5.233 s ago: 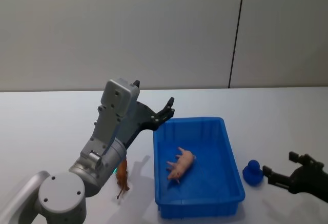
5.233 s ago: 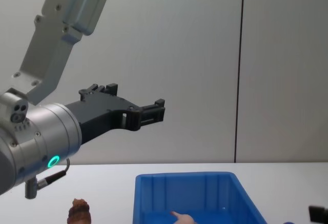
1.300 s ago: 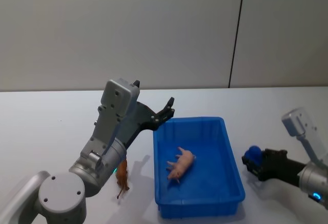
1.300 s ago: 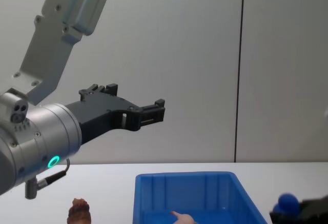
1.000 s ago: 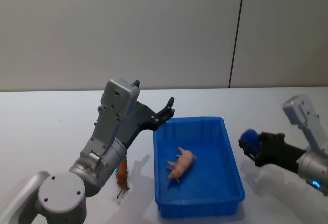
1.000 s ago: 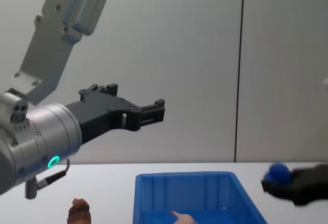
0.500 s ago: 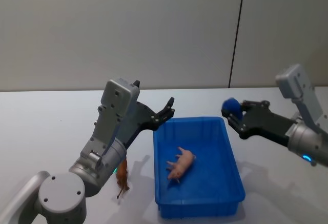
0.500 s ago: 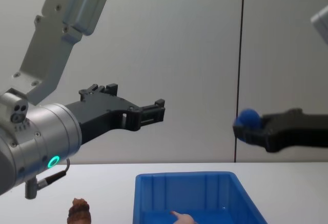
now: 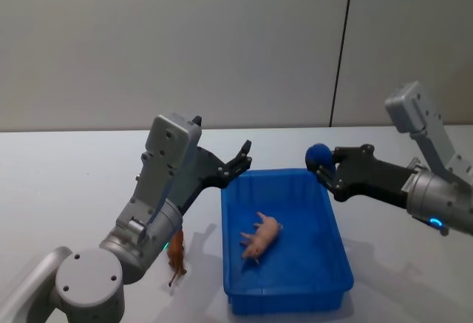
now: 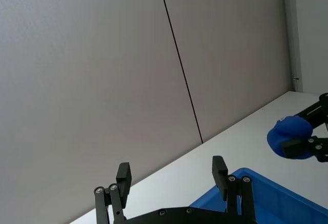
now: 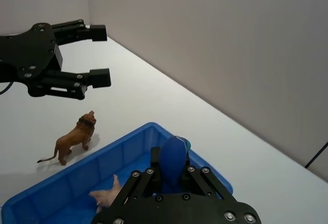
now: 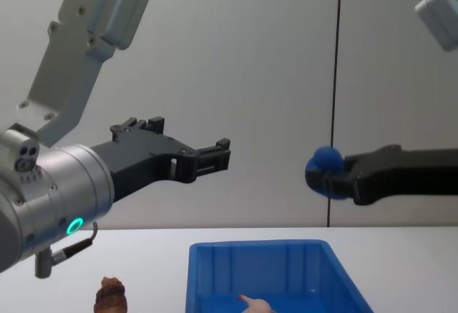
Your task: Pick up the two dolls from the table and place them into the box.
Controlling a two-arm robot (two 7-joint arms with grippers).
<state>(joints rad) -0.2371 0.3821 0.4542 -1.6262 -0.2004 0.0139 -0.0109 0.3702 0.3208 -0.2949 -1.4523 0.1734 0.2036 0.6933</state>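
The blue box [image 9: 287,294] sits mid-table with the pale pink doll [image 9: 262,236] lying inside it. The reddish-brown doll [image 9: 176,254], a lion figure, stands on the table just left of the box. My right gripper [image 9: 325,166] is shut on a small blue toy figure [image 9: 319,154], held in the air above the box's far right corner. In the right wrist view the blue toy [image 11: 173,157] hangs over the box [image 11: 128,142], with the brown doll [image 11: 72,142] beyond it. My left gripper [image 9: 246,154] is open and empty, raised above the box's far left corner.
The white table [image 9: 66,182] runs back to a grey wall with a dark vertical seam [image 9: 340,49]. The left arm's grey forearm [image 9: 166,168] rises over the brown doll.
My right gripper closed on the blue toy on the table right of the box, then lifted it and carried it left over the box's far right corner. The left arm stayed still.
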